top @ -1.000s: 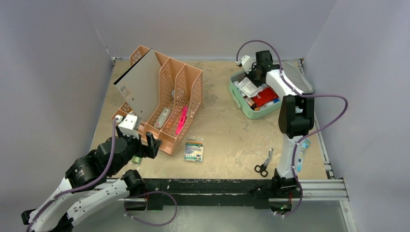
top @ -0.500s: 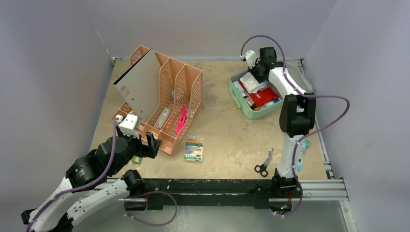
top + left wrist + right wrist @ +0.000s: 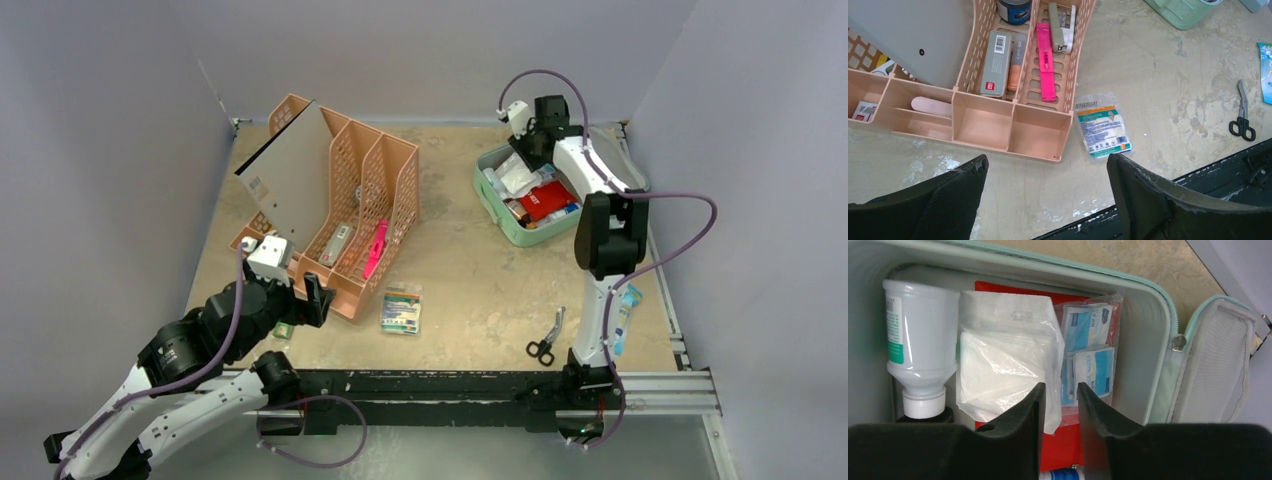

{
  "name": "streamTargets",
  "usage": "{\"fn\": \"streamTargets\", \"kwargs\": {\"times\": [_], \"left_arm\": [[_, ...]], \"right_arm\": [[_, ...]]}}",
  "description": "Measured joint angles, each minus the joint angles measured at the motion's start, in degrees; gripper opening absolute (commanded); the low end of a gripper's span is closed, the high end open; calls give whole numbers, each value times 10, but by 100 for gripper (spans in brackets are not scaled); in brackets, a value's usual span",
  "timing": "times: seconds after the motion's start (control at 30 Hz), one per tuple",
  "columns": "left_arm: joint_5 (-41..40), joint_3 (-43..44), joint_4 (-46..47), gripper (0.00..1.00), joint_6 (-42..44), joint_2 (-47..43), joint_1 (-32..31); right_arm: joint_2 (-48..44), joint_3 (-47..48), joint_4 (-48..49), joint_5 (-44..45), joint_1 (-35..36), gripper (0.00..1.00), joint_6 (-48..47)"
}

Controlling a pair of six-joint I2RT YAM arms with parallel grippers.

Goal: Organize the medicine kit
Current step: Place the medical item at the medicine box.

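**While the left hand idles spread, the right hand hangs over the open kit**

Where the desk (image 3: 470,270) meets its near left corner, the left hand (image 3: 1047,161) hovers high with its fingers spread wide and nothing between them. Just beyond it stands the orange mesh file rack (image 3: 1038,132), with a grey board (image 3: 290,175) leaning in its left slot and a pink stapler (image 3: 1044,60) lying in its right one. A flat printed packet (image 3: 1102,131) lies on the desk just beside the rack's right front corner. Further right, near the front edge, lie black-handled scissors (image 3: 1242,114).

At the far right of the desk sits the medicine kit (image 3: 512,233), open, its grey-lined lid (image 3: 1218,360) folded back to the right. The right hand (image 3: 1060,387) hangs directly over it, fingers parted only a little. Through that narrow gap shows the corner of a white gauze packet (image 3: 1003,355); whether the fingers touch it cannot be told. The packet lies on a red pouch (image 3: 1063,442), between a white bottle (image 3: 918,340) on its left and blue-and-white sachets (image 3: 1090,350) on its right.
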Motion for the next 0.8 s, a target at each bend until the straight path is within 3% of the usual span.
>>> {"fn": "streamTargets", "kwargs": {"times": [0.23,0.47,0.7,0.8], "left_arm": [[0,0,0,87,0,11,0],[-8,0,0,87,-7,35,0],[-12,0,0,87,-10,60,0],[-11,0,0,87,-12,59,0]], "right_arm": [[-33,7,-26,-9,0,52,61],[-137,-17,-49,-30,5,59,226],[-258,-64,-76,-30,29,57,373],[-304,-102,-87,-30,35,51,416]]}}
